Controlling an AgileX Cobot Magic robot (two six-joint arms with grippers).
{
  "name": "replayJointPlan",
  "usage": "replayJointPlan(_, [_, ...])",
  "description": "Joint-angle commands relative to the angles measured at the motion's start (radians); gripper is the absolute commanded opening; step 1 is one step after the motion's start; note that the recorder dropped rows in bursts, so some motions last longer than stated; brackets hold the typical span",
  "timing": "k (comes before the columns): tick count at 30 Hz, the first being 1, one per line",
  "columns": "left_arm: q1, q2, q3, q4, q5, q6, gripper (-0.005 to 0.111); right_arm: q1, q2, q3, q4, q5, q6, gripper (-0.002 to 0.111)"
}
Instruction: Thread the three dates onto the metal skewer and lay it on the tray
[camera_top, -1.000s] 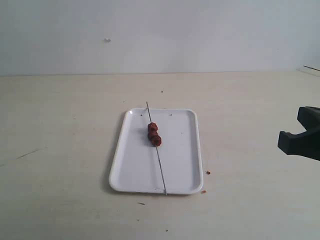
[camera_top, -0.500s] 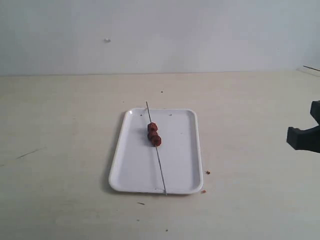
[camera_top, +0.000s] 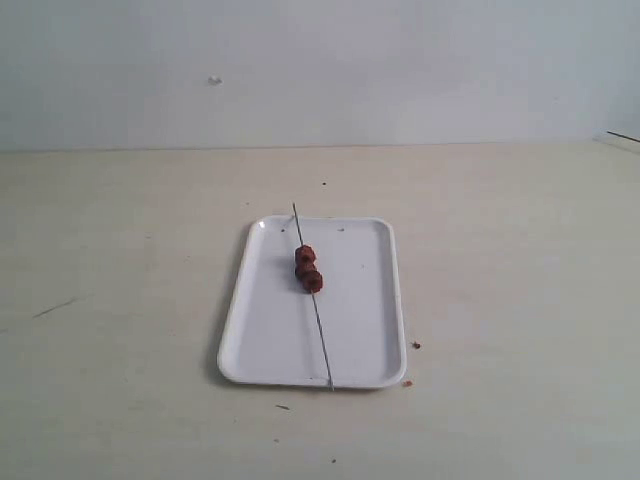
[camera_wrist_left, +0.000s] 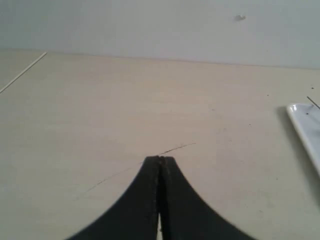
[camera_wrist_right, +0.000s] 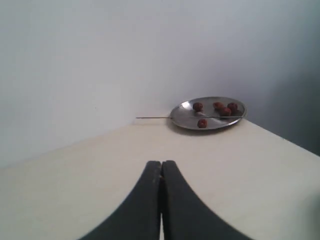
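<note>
The white tray (camera_top: 350, 330) lies in the middle of the table. The thin metal skewer (camera_top: 322, 335) lies across it from the far rim to the near rim. The three dates (camera_top: 308, 268) sit threaded on it in a tight row toward the far end. Neither gripper shows in the exterior view. My left gripper (camera_wrist_left: 160, 159) is shut with nothing in it, well above bare table, and the tray's corner (camera_wrist_left: 304, 125) shows at the side. My right gripper (camera_wrist_right: 161, 163) is shut and empty, facing a wall corner.
A round metal plate (camera_wrist_right: 186, 116) with several loose dates (camera_wrist_right: 225, 108) and another thin rod (camera_wrist_right: 152, 118) sits at the table's far corner in the right wrist view. Tiny reddish crumbs (camera_top: 416, 345) lie beside the tray's near right corner.
The right gripper, seen at the right edge of the exterior view a second ago, has drawn off to the right and out of that view. Tray, skewer and dates have not moved.
</note>
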Motion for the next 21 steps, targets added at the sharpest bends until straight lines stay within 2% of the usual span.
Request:
replayJointPlan(1, [0.004,-0.006,0.004,-0.006,-0.008,0.004,0.0,-0.009,-0.078,0.005,-0.015,0.019,-0.002,0.0])
replayJointPlan(9, [0.004,-0.006,0.004,-0.006,-0.008,0.004,0.0,-0.009,-0.091,0.005,-0.013,0.084,-0.002,0.0])
replayJointPlan(11, [0.004,-0.006,0.004,-0.006,-0.008,0.004,0.0,-0.009,-0.092,0.005,0.042,0.091,-0.017,0.0])
replayJointPlan(14, [0.004,-0.006,0.004,-0.006,-0.008,0.004,0.0,-0.009,-0.093,0.004,0.235,0.091,-0.149,0.0])
replayJointPlan(16, [0.004,-0.006,0.004,-0.006,-0.008,0.004,0.0,-0.009,-0.093,-0.006,0.394,0.093,-0.347,0.0])
replayJointPlan(21, [0.004,-0.006,0.004,-0.006,-0.008,0.004,0.0,-0.009,-0.099,-0.01,0.394,0.273,-0.535,0.0])
